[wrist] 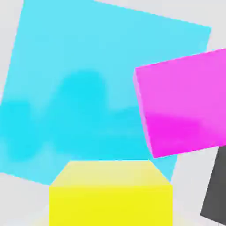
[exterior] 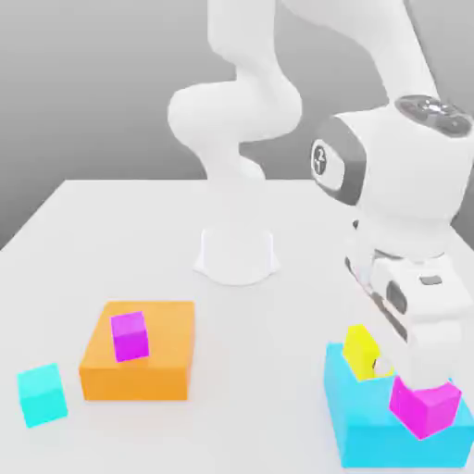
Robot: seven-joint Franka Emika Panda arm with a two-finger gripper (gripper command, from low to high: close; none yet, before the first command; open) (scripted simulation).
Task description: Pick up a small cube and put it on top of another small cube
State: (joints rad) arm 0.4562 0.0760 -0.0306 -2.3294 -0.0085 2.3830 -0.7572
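Franka Panda arm [exterior: 245,102], rendered in glossy white rounded segments, with a dark grey joint band [exterior: 341,162] and round white base [exterior: 237,255].

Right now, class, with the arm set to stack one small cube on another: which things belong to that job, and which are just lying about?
In the job:
- small bright-yellow cube
- larger magenta cube on the big flat cyan block
- gripper

Lying about:
- big flat cyan block
- flat orange block
- smaller magenta cube on the orange block
- small cyan cube
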